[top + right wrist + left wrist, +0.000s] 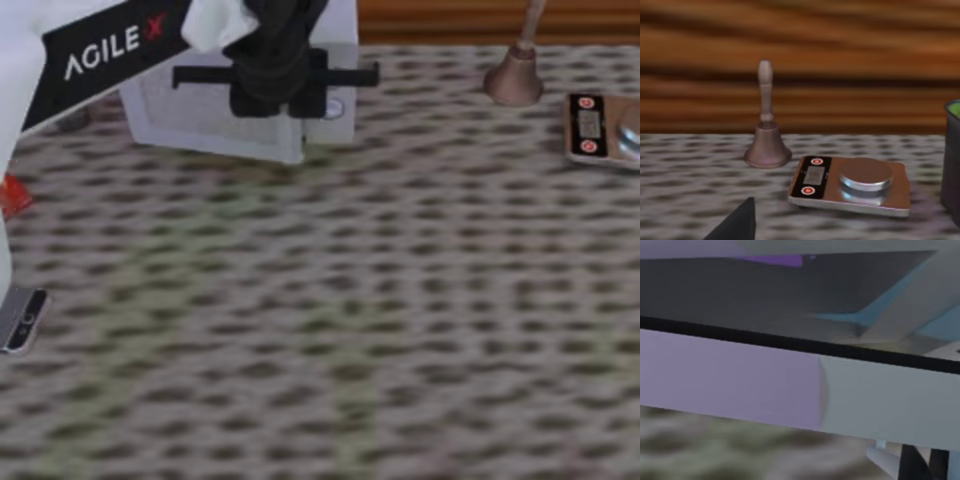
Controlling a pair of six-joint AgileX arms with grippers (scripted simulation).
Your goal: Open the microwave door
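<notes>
Sitting at the far left of the worktop [400, 300], the microwave [215, 110] is a boxy pale grey-white oven, the largest thing in the top view. 1 round knob shows on its right panel, just beside the black body of the left gripper [275, 75]. The microwave door [190, 115] is a flat pale panel with a speckled grey window; whether it stands ajar I cannot tell, since my left arm covers much of it. From the left wrist view only a long pale edge [880, 400] with a dark band above it fills the picture, very close. Whether the left gripper is apart or together I cannot tell.

A mottled grey-brown pattern covers the worktop. A brown hand bell [766, 145] stands near the far edge at the right, and a kitchen scale [850, 187] with 2 red buttons and a round metal plate lies just beside it. A wood-grain wall [840, 60] runs behind them. A small flat device [22, 320] lies at the left edge. My right arm stays out of the top view; its wrist view shows only a dark tip, so its state cannot be told.
</notes>
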